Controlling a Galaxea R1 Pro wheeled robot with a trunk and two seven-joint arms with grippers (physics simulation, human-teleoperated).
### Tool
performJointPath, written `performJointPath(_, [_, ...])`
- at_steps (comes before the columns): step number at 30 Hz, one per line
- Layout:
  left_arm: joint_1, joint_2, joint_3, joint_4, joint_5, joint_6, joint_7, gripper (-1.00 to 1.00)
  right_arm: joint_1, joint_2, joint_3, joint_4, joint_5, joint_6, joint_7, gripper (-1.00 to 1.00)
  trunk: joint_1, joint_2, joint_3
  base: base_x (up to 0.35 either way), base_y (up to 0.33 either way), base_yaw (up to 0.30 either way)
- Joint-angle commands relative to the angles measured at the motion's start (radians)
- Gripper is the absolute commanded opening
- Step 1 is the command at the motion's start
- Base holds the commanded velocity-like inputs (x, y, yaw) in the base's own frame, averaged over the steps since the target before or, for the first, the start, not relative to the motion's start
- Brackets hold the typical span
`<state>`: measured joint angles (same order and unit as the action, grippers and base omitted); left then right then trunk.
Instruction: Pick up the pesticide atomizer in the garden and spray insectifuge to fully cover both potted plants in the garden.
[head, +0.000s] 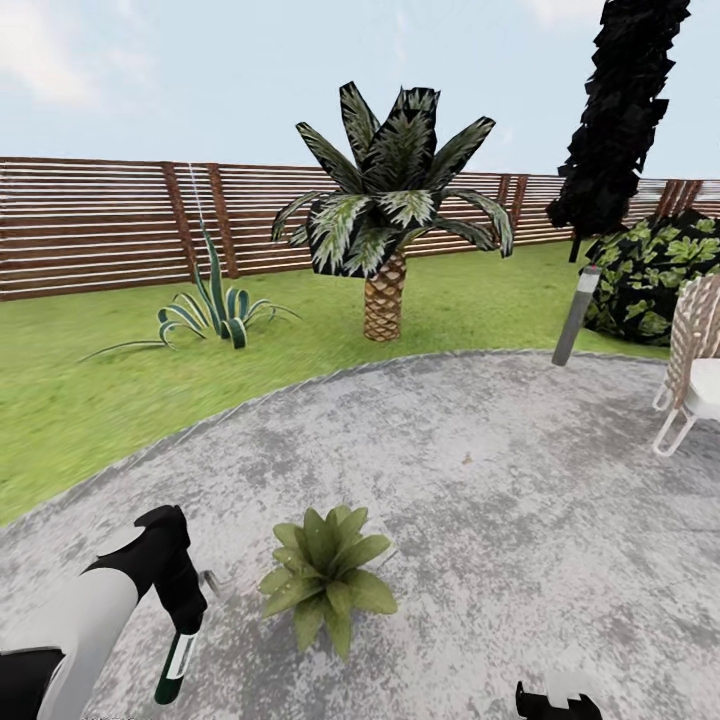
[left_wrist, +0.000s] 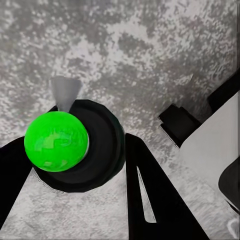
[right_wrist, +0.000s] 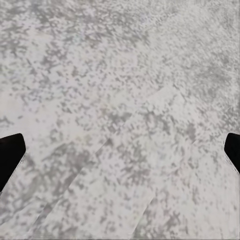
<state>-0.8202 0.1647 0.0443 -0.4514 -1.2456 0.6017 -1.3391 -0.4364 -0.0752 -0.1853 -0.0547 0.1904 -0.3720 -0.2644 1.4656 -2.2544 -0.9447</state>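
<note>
A potted plant (head: 325, 575), a low rosette of broad green leaves, stands on the grey paved patio (head: 480, 480) of the garden. Just left of it my left gripper (head: 186, 612) is shut on the pesticide atomizer (head: 177, 662), a slim dark bottle with a white label that hangs downward. The left wrist view looks down on the atomizer (left_wrist: 95, 147): a bright green round top, a grey nozzle cone, and the left gripper (left_wrist: 90, 132) with a black finger on each side. My right gripper (head: 558, 702) sits at the lower edge; the right gripper (right_wrist: 120, 150) is open over bare paving.
Behind the patio lies lawn (head: 80, 400) with a spiky clump (head: 215, 315), a palm (head: 385, 230) and a brown slatted fence (head: 100, 225). A grey bollard lamp (head: 577, 315), a dark bush (head: 655, 270) and a white chair (head: 690, 370) stand at the right.
</note>
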Motion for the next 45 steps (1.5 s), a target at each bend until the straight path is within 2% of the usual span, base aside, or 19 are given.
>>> performJointPath(1, [-0.001,-0.002,0.005,-0.002,-0.008,0.01,-0.006,-1.0,0.0,0.0,-0.008,0.001,0.011,-0.003,-0.003,1.0,0.0,0.0,-0.001,0.152,-0.228,0.259])
performJointPath(11, [-0.001,-0.004,0.008,-0.008,-0.008,0.01,-0.006,-1.0,0.0,0.0,-0.008,0.002,0.011,-0.002,-0.003,1.0,0.0,0.0,-0.001,0.086,-0.252,0.257])
performJointPath(22, [-0.001,-0.001,0.009,-0.009,-0.008,0.01,-0.005,-1.0,0.0,0.002,-0.006,0.001,0.012,-0.003,-0.002,1.0,0.0,0.0,-0.001,0.001,-0.272,0.017])
performJointPath(25, [-0.001,0.008,0.009,-0.008,-0.009,0.01,-0.005,-1.0,0.0,0.005,-0.007,-0.002,0.011,-0.004,-0.003,1.0,0.0,0.0,-0.001,0.0,-0.272,0.045])
performJointPath(43, [0.001,0.01,0.01,0.006,-0.012,0.01,-0.001,-1.0,-0.001,0.005,-0.007,0.0,0.011,-0.004,-0.003,1.0,0.0,0.0,-0.001,0.089,-0.151,0.27])
performJointPath(45, [0.021,0.01,0.011,0.007,-0.01,0.01,0.001,-1.0,0.0,0.005,-0.007,0.0,0.011,-0.003,-0.003,1.0,0.0,0.0,-0.001,0.005,-0.003,0.278])
